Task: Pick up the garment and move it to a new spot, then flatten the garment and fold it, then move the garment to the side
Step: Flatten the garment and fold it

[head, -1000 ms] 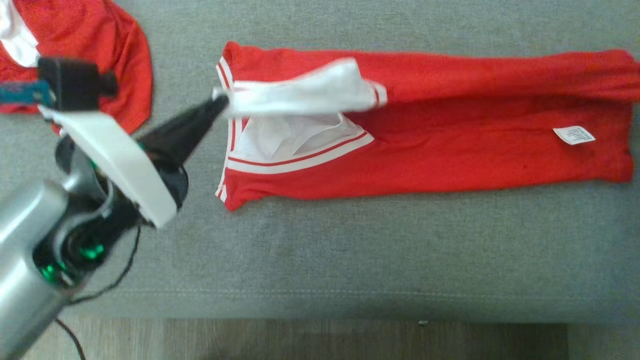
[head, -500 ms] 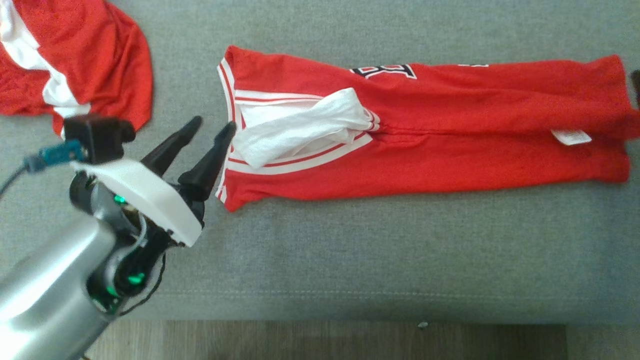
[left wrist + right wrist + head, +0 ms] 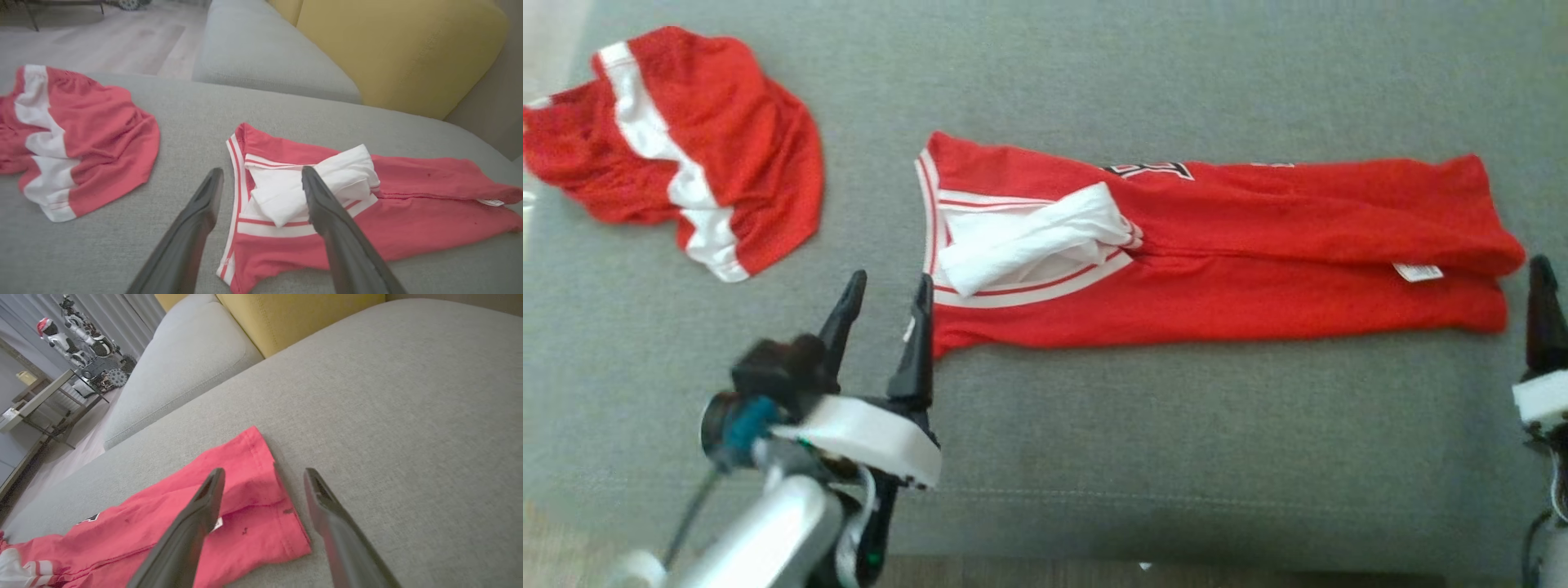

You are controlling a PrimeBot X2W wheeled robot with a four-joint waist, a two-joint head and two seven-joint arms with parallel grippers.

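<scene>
Left gripper (image 3: pixel 262 171) — fingers spread wide, holding nothing, just beside the collar end. Right gripper (image 3: pixel 264 472) — fingers spread wide, empty, at the hem end. Garment (image 3: pixel 1217 286): red jersey, white-trimmed, folded into a long strip, flat on the grey sofa cushion (image 3: pixel 1176 457). Red-and-white shorts (image 3: pixel 735 163) lie well apart.

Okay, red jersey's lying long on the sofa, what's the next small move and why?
Probably lower the right gripper onto the hem of the jersey and pinch it: that gripper and the left gripper stand open, and the jersey lies long, not yet folded across.
</scene>
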